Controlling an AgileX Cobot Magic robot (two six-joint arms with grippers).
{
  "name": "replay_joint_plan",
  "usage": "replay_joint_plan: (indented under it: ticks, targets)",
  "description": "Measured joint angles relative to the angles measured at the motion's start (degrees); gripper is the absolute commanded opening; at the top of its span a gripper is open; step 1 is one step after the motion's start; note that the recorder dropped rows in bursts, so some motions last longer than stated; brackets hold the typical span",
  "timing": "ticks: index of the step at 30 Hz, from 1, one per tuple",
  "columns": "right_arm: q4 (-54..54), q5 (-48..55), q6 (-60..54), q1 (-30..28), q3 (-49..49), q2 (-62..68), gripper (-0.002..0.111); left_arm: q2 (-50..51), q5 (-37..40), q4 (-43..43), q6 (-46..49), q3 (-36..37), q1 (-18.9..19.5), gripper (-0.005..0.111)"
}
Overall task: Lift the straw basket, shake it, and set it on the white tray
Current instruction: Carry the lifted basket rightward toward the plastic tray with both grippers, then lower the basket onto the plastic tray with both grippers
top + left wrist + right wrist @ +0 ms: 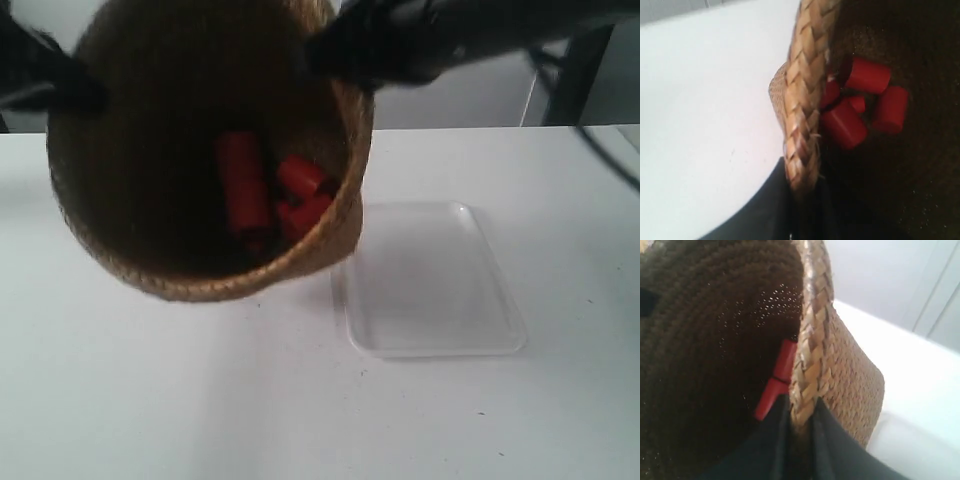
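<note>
Now, straw basket [200, 150]: held up off the table between two arms and tipped so its dark inside faces the exterior camera. In that view it sits toward the left, and its lower wall overlaps one corner of the white tray.
Basket rim: a rolled, pale braid, sharp in both wrist views [802, 100] [812, 340].
Basket contents: several red cylinders [245, 180] lie loose and bunched against the lower inside wall [867, 75] [782, 365].
Left gripper [802, 192]: its black fingers pinch the braided rim, one outside the wall and one inside.
Right gripper [802, 425]: it clamps the rim the same way, with the braid wedged between its two dark fingers.
Arms: one arm [50, 80] reaches the rim at the exterior view's left and the other arm [420, 40] at its right. Both are blurred.
White tray [430, 280]: it lies flat on the table beside the basket, with nothing on it.
Table [150, 400]: a plain white surface.
</note>
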Motion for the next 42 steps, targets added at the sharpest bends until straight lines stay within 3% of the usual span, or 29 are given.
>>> replay_joint_plan:
  ticks: [4,8,13,18,24,28,34,42]
  targets:
    - [0.6,3.9,0.4,0.0,-2.8,-0.4,0.0,-1.0,2.9,2.2,-0.2,-3.0,0.0,0.0]
    - [0.4,1.1,0.4,0.0,-4.6,-2.9,0.0,-3.3,0.1,-0.3,-0.2,-5.1,0.0,0.0]
    - [-1.0,2.1,0.4,0.0,-4.4,2.6,0.0,1.8,1.7,0.5,-0.3,-4.1,0.0,0.0]
    - [-0.9,6.1,0.9,0.0,-10.0,-0.2,0.0,-1.3,3.2,1.5,-0.8,-10.3,0.0,0.0]
    - [-1.1,5.8,0.5,0.0,-8.2,2.5,0.0,4.3,2.4,0.0,-1.1,-5.2,-0.4,0.0]
    - [-3.4,9.5,0.8,-0.1,-7.9,3.5,0.0,4.6,4.5,2.0,-1.6,-6.7,-2.1,0.0]
    - [-12.4,11.0,7.0,-4.1,-10.2,-2.6,0.0,2.1,2.0,-2.3,-1.6,-12.4,-6.5,0.0]
    - [-13.9,17.8,10.3,-11.4,-10.3,-2.1,0.0,7.7,2.1,-10.0,-0.1,-12.4,-8.0,0.0]
